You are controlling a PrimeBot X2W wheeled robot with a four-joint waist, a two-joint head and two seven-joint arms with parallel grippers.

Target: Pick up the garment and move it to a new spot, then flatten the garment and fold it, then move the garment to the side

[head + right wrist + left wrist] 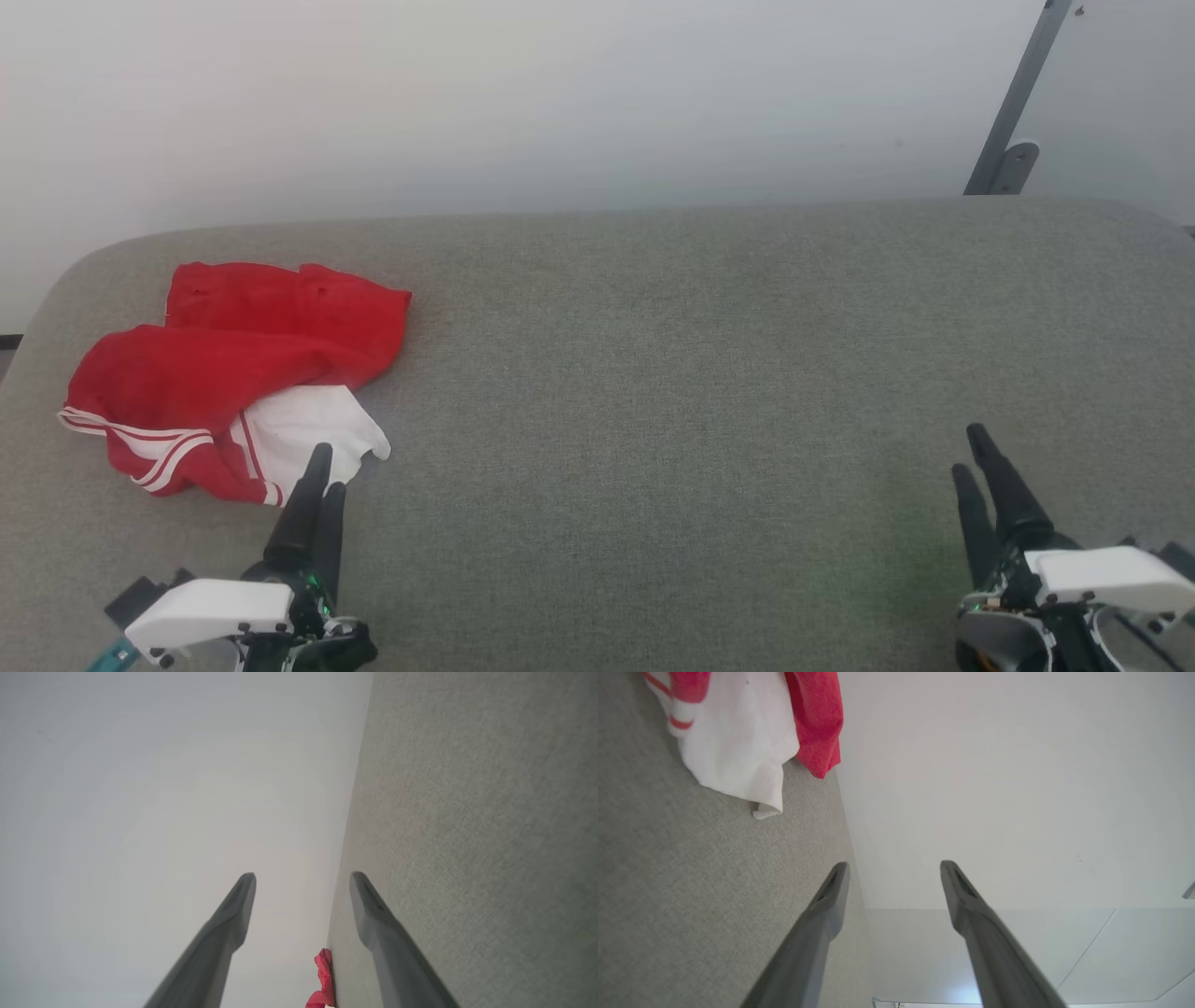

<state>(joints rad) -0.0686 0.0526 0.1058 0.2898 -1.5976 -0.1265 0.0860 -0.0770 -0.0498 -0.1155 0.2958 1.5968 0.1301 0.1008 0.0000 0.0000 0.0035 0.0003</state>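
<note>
Both grippers stand with their jaws spread wide and nothing between the fingers. The left gripper (329,471) sits at the near left, and the right gripper (968,451) at the near right, well apart from it.

Under them runs a broad grey cloth surface (672,373), filling the scene from left to right. Its far edge runs straight along a pale wall (467,93), and its far left corner is rounded. From the middle across to the right the cloth lies bare, which leaves wide room between the two grippers and out to the far edge. A slanted grey metal strut (1013,112) stands against the wall behind the far right.

The garment (233,373) lies crumpled in a loose heap on the left part of the surface, closer to the far edge than to the near one, and just inside the rounded corner. It is mostly red, with a white piece hanging toward the near side and white-and-red striped trim along its left and near folds. No lettering shows in the heap. In the left wrist view a strip of bare cloth lies between the white flap (738,751) and the left fingertips (840,872), so they are apart. In the right wrist view a red scrap of the garment (322,975) shows far off on the surface.
</note>
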